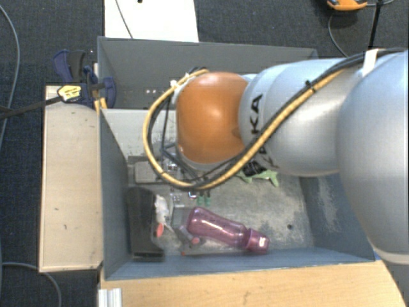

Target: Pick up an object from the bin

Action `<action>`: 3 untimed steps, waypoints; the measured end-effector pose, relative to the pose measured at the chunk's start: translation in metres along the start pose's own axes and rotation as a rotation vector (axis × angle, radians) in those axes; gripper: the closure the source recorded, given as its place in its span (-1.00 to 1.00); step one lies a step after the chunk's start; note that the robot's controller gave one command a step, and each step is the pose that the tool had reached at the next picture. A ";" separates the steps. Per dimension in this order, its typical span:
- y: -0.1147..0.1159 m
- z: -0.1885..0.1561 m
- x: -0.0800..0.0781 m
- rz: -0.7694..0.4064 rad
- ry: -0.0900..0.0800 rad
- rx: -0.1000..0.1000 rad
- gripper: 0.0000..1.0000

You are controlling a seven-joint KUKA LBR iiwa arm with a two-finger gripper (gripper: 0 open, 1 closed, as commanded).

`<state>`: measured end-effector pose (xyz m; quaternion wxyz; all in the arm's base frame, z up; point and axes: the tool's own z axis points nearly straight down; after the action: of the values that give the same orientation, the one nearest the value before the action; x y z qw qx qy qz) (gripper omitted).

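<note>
My gripper (181,196) hangs under the orange wrist cover, low over the bin's front left part. Just below it and to its right lies a purple plastic bottle (223,233) on its side, cap pointing right. A small clear packet with white and red bits (162,219) lies immediately to the gripper's left, next to the bottle's wide end. Further left, along the left wall, a black oblong block (142,226) lies flat. The gripper's tips are hidden among the packet and the bottle's end.
A green item (262,175) peeks out from under the arm at mid bin. A grey flat piece (144,170) lies near the left wall behind the black block. The arm and its orange cover hide the bin's back and right. Bare floor shows at front right.
</note>
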<state>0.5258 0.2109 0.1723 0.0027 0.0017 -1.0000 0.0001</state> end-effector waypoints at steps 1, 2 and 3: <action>-0.001 -0.005 -0.002 0.006 -0.007 -0.002 -1.00; -0.004 0.001 0.000 0.028 -0.010 -0.003 -1.00; -0.079 0.012 0.020 0.091 -0.008 -0.002 -1.00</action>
<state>0.5059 0.1317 0.1608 -0.0012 -0.0439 -0.9990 -0.0008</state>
